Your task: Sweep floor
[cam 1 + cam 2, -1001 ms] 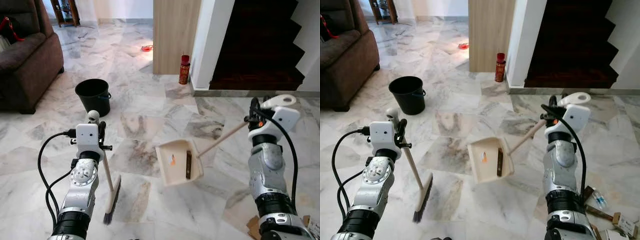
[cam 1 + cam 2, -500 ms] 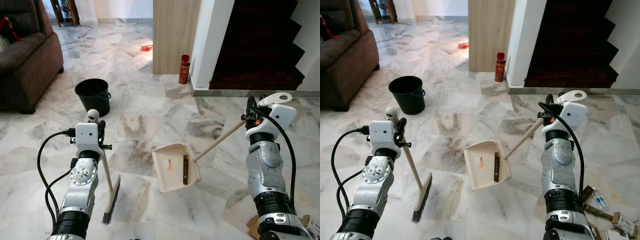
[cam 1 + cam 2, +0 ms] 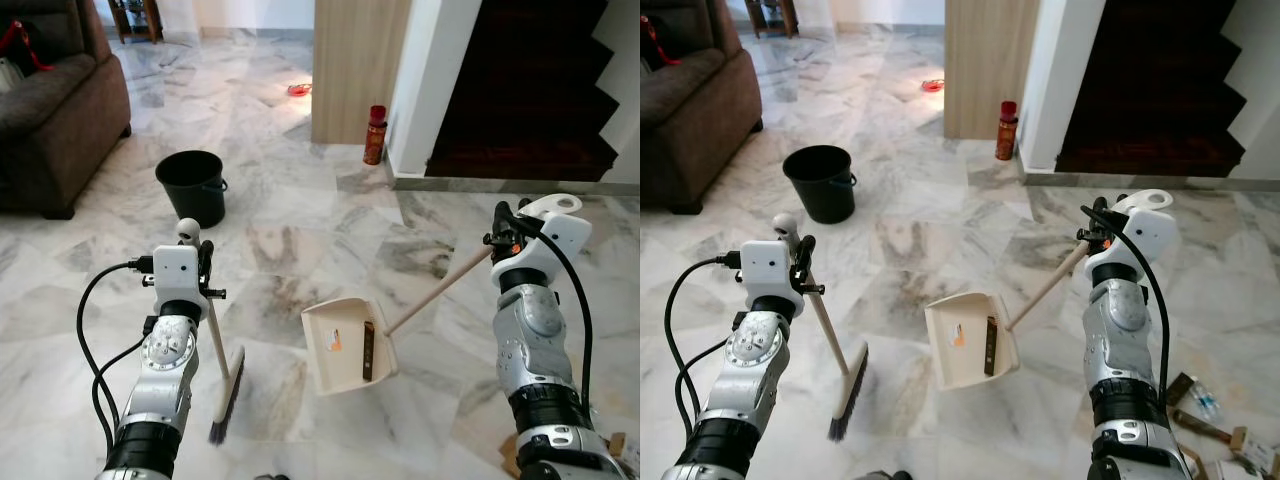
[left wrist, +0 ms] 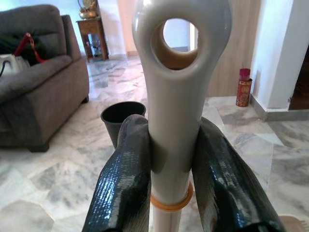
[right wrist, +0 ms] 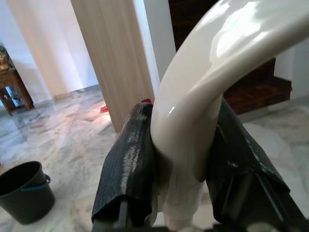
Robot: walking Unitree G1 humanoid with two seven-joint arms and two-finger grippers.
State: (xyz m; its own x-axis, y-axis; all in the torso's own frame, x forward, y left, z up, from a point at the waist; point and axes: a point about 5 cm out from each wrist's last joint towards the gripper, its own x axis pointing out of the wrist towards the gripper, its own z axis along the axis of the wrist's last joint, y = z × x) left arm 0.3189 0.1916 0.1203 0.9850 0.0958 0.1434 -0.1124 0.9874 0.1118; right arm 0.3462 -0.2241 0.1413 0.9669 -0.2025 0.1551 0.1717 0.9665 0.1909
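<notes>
1. I have the broom (image 3: 217, 360) in my left end effector (image 4: 174, 159); its two black fingers (image 4: 123, 179) are closed on the cream handle just below the hanging loop at its top.
2. The broom stands nearly upright, handle leaning a little, with its dark bristles (image 3: 226, 405) down on the marble floor (image 3: 300, 230) in front of my left arm.
3. My right end effector (image 5: 181, 159) is clamped on the curved cream grip of the dustpan (image 3: 345, 345), one black finger (image 5: 128, 164) on either side of it.
4. From that grip the dustpan's long wooden handle (image 3: 437, 291) slopes down and to my left to the cream pan, which sits low over the floor between my two arms; I cannot tell whether it touches the floor.
5. Inside the pan I see a small orange scrap (image 3: 334, 344) and a dark, narrow stick-like piece (image 3: 367, 351) lying near the handle end.
6. A black bucket (image 3: 191, 187) stands on the floor beyond the broom, well apart from the pan.
7. To the far left is a brown sofa (image 3: 55, 110).
8. Ahead, a red canister (image 3: 376, 134) stands by the foot of a white pillar (image 3: 430, 80), beside a wood-panelled wall (image 3: 355, 70) and a dark staircase (image 3: 540, 90).
9. A small red object (image 3: 299, 90) lies farther off on the floor.
</notes>
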